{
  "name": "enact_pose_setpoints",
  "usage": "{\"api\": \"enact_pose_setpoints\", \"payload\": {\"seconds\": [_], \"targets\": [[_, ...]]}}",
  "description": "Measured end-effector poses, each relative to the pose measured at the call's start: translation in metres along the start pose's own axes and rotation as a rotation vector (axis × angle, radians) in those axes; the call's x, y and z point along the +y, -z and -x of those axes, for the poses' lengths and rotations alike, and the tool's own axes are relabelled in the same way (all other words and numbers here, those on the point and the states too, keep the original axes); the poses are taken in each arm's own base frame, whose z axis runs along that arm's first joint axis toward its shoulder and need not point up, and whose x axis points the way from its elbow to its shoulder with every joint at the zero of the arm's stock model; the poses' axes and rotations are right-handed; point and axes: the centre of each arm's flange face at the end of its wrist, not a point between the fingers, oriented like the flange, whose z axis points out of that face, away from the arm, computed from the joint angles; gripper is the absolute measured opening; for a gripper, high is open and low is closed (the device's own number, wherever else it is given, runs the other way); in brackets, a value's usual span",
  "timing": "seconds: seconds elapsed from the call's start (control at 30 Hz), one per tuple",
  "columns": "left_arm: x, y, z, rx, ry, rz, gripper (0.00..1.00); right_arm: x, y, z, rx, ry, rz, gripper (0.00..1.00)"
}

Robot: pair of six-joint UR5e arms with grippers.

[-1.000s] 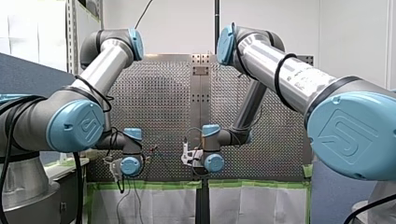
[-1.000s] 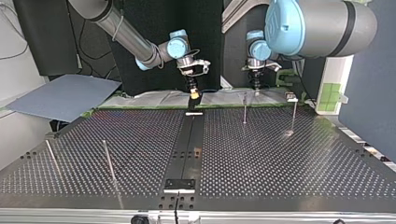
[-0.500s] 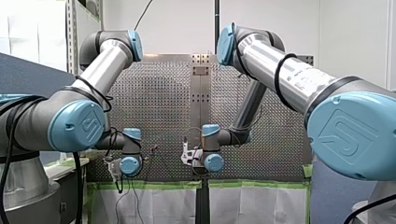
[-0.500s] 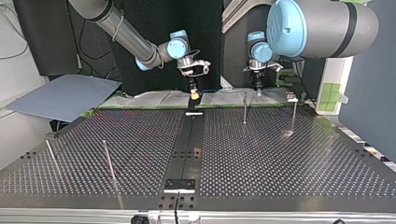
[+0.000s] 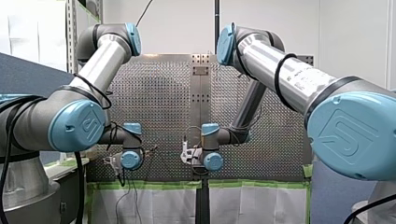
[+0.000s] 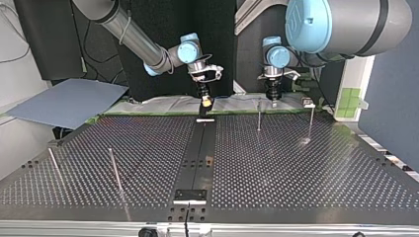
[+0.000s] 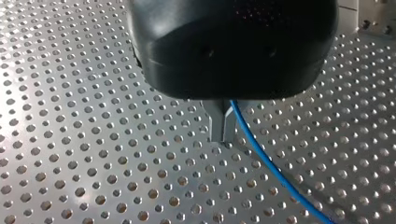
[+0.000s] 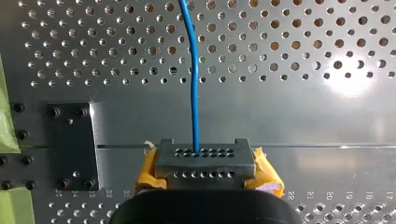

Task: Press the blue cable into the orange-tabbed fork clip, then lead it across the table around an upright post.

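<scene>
Not much writing for you. In the right wrist view, small numbers are stamped on the table beside the gripper body. I read 22, 19, 18 and 17; the rest is too small. The blue joint caps in the front view carry an embossed logo mark, with no legible text.

Blue cable: thin and round, with a smooth plain blue jacket and no print. In the right wrist view it runs nearly straight over the perforated plate, with a slight bow. Its near end meets the middle of the orange-tabbed block, just ahead of the black gripper body. The cable is too thin to find in the top view.

The block is dark grey, matte and rectangular, raised at both far corners. It has two rows of small round holes, and crinkled orange tabs stick out at both sides.

Right gripper: yellow at the tip. It hangs at the table's far edge over the centre strip, just above a small white piece. You can tell from the right wrist view that it is closed on the block.

Left gripper: glossy black housing and two slim bare-metal fingers pressed together, clamped on the cable. The cable comes out at their side and slants away low over the plate.

The table is bright metal with a regular grid of round holes and a smooth centre strip. A black screwed plate sits on it, and there is green tape at the edge. Of the thin metal upright posts, two stand near the left gripper and two more stand well apart at the top view's left.
</scene>
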Motion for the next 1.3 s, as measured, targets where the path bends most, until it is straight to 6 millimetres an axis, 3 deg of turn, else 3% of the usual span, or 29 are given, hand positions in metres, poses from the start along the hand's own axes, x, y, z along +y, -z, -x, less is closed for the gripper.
{"api": "enact_pose_setpoints", "payload": {"seconds": [0.6, 0.93, 1.3], "targets": [[0.004, -0.003, 0.001, -0.007, 0.053, -0.006, 0.0, 0.009, -0.002, 0.002, -0.009, 0.005, 0.013, 0.0], [0.005, -0.005, -0.005, 0.002, 0.041, -0.012, 0.0, 0.011, -0.002, 0.025, -0.039, 0.01, 0.019, 0.0], [0.002, -0.018, -0.001, -0.01, 0.062, -0.031, 0.0, 0.011, -0.019, 0.014, -0.032, 0.012, 0.022, 0.0]]}}
